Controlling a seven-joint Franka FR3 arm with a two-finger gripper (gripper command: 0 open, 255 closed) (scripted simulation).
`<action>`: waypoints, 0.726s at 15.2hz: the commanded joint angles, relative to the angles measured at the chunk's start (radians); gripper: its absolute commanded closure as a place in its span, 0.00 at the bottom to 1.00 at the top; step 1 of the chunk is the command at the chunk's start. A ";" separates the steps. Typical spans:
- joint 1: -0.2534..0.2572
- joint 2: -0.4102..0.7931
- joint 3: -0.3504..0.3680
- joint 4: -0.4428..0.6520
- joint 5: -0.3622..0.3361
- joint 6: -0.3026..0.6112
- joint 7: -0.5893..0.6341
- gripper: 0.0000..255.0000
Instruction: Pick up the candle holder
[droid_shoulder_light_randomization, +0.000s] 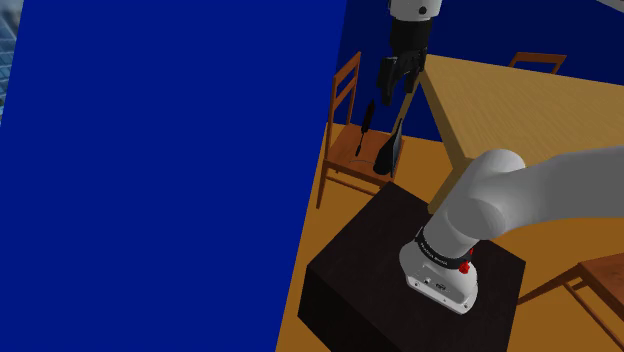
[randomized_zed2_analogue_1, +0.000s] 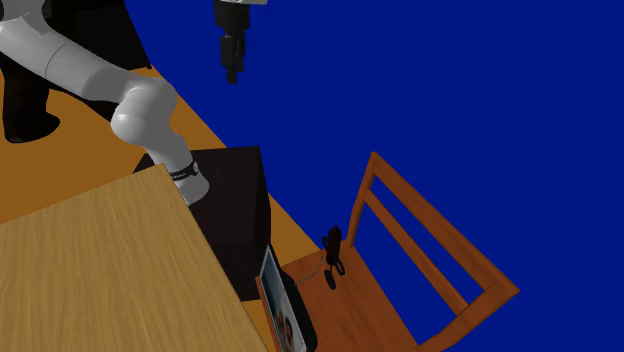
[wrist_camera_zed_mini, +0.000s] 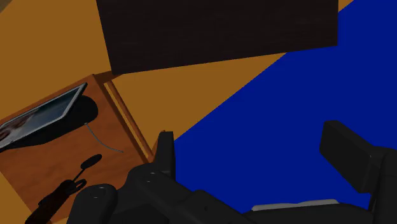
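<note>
Stand: the dark box (droid_shoulder_light_randomization: 400, 260) sat nearest in the shoulder view, on the orange-brown floor (droid_shoulder_light_randomization: 425, 165), with the arm's white base on top of it.
Arm: the white arm (droid_shoulder_light_randomization: 520, 195) bent up from that base and left the shoulder view at its right edge. Its last link showed at the top edge, wrist turned downward.
Claw: the black claw (droid_shoulder_light_randomization: 395, 90) hung high over the floor beside the chair, fingers pointing down. In the wrist view the two fingers (wrist_camera_zed_mini: 167, 149) stood spread apart, with nothing between them but floor and blue wall far below.
Chair: the wooden chair (droid_shoulder_light_randomization: 345, 160) stood between the stand and the wall, tucked against the desk's corner. Its seat carried two things.
Seat contents: a photo frame (droid_shoulder_light_randomization: 392, 150) stood on edge at the side of the seat next to the desk. The candle holder was near it but apart from it, closer to the chair's back.
Candle holder: the slim black candle holder (droid_shoulder_light_randomization: 368, 115) stood upright on the seat, its long axis rising straight from the wood. It was well below the claw and untouched.
Desk: the light wooden desk (droid_shoulder_light_randomization: 500, 100) spread toward the shoulder view's right.
Wall: the plain blue wall (droid_shoulder_light_randomization: 180, 150) closed the scene behind the chair.
</note>
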 joint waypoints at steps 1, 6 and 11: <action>0.000 0.000 0.000 0.000 0.000 0.000 0.000 0.00; -0.054 0.158 -0.043 0.018 -0.001 0.135 0.065 0.00; -0.101 0.324 -0.090 0.062 0.006 0.253 0.122 0.00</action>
